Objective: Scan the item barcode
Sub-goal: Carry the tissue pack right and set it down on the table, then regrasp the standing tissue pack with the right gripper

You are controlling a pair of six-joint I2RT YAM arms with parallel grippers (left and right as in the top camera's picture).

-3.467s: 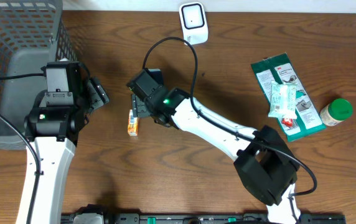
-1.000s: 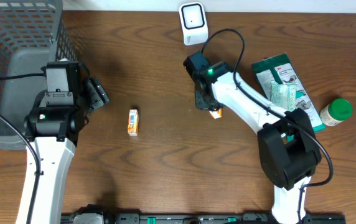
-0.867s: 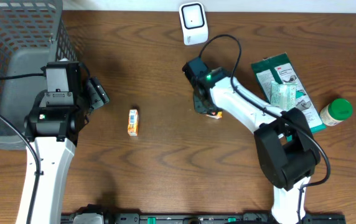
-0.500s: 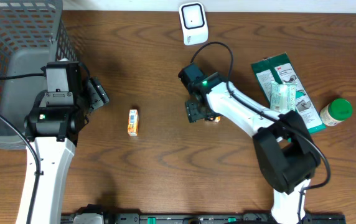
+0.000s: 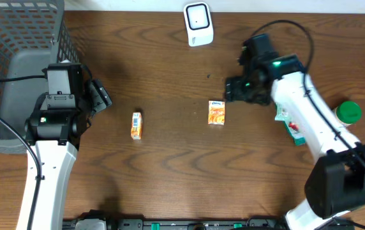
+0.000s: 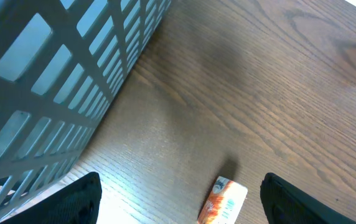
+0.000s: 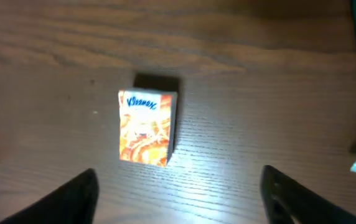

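Brown wooden tabletop [image 5: 170, 172]: carries everything. The wood around the packet is bare.
Grey mesh basket [image 5: 16, 45]: far left, beside the left arm. I judge it has no part in this step.
Right claw [image 5: 232, 91]: jaws wide and holding nothing, hanging just right of the packet. My reading of the step is to take up the green blister pack and present it to the scanner. To do it well, centre the jaws over the blister pack, close across its short width, and lift clear before turning.
Left claw [image 5: 101, 96]: jaws wide and empty, by the basket, well apart from the packet.
Green flat blister pack [image 5: 295, 131]: right side, mostly hidden under the right arm. The arm should avoid dragging it.
White barcode scanner [image 5: 198, 24]: stands at the far edge, farther than the packet and slightly left of it.
Orange Kleenex tissue packet [image 5: 217, 112]: not the task item. It lies flat mid-tabletop, logo face up, with nothing touching it. No barcode shows on that face.
Small orange carton [image 5: 136, 125]: left of the packet, well apart.
Overhead view only: the scanner, both arms, and the spacing of the items.
Right wrist view only: the packet's print [image 7: 147, 127]. The packet lies a little off the midline between the fingers [image 7: 66, 202].
Left wrist view only: the carton [image 6: 223, 200] up close, with a pale striped panel. It may be a barcode, but it is too small to tell.
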